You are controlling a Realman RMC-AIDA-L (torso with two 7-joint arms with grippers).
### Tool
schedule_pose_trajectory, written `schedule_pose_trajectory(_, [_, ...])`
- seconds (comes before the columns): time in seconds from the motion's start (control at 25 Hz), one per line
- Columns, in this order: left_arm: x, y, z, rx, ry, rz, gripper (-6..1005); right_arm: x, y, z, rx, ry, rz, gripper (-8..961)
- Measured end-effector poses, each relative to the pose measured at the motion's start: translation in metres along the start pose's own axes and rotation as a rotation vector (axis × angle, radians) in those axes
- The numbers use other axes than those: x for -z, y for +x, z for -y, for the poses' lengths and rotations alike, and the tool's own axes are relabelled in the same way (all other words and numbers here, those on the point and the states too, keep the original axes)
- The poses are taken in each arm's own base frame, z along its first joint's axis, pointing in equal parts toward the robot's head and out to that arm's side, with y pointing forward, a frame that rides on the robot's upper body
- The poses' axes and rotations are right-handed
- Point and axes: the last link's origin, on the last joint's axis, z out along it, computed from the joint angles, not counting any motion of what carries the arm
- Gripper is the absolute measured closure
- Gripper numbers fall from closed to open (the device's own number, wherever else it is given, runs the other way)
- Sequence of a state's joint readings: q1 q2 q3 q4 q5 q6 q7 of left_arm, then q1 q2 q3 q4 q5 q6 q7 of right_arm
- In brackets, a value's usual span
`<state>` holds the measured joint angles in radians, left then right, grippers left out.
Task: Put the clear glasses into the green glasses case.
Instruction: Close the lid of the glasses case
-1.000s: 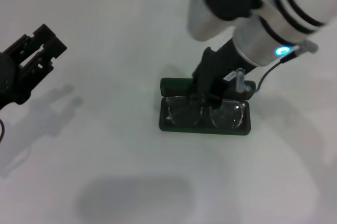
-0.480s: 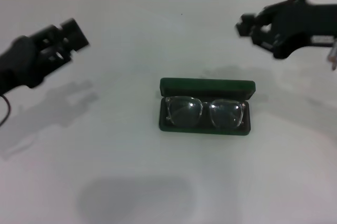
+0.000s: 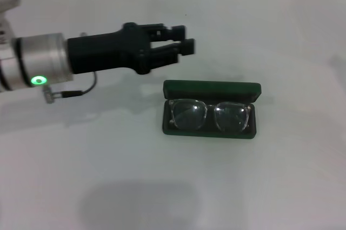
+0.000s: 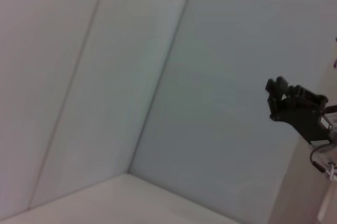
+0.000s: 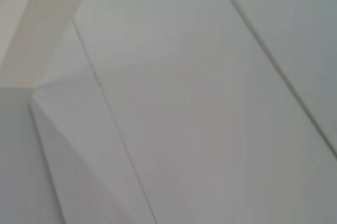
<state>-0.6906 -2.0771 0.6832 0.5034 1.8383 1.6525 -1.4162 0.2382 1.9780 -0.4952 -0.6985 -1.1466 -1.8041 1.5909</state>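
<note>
Inside, clear glasses (image 3: 210,115), green glasses case (image 3: 211,90).

One clear glasses (image 3: 210,114), one green glasses case (image 3: 211,90), two end effectors.

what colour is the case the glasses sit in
Dark green case; head view shows it best.

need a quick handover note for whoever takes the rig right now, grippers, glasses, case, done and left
Left gripper: above the table, behind and to the left of the case, holding nothing; open or shut unclear.
Right gripper: out of the head view, seen only far off in the left wrist view, holding nothing.
Glasses: lying in the open case, lenses up.
Done: glasses are in the case.
Left: lid not yet shut, if that is wanted.
</note>
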Motion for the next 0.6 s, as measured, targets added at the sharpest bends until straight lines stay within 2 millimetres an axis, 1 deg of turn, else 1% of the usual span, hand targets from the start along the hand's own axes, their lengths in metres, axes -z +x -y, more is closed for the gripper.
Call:
schedule_pose_trajectory(0.04, [-0.005, -0.001, 0.0, 0.0, -0.003, 0.016, 559, 0.006, 0.001, 0.0, 0.004, 0.012, 0.003, 829])
schedule_pose_trajectory(0.16, [-0.017, -0.006, 0.001, 0.008, -0.007, 0.081, 559, 0.011, 0.007, 0.0, 0.022, 0.029, -0.027, 829])
schedule_pose_trajectory(0.32, [-0.045, -0.018, 0.001, 0.009, -0.027, 0.194, 560, 0.019, 0.013, 0.0, 0.021, 0.05, -0.053, 829])
schedule_pose_trajectory(0.4, [-0.056, -0.022, 0.002, 0.004, -0.025, 0.218, 560, 0.02, 0.017, 0.0, 0.023, 0.054, -0.069, 829])
schedule_pose_trajectory(0.48, [-0.061, -0.023, 0.002, -0.007, -0.025, 0.219, 560, 0.02, 0.018, 0.0, 0.024, 0.052, -0.078, 829])
schedule_pose_trajectory(0.52, [-0.062, -0.023, 0.002, -0.014, -0.025, 0.216, 583, 0.017, 0.024, 0.0, 0.02, 0.042, -0.109, 829])
schedule_pose_trajectory(0.6, [-0.065, -0.021, 0.003, -0.022, -0.019, 0.2, 630, 0.016, 0.026, 0.0, 0.019, 0.037, -0.122, 830])
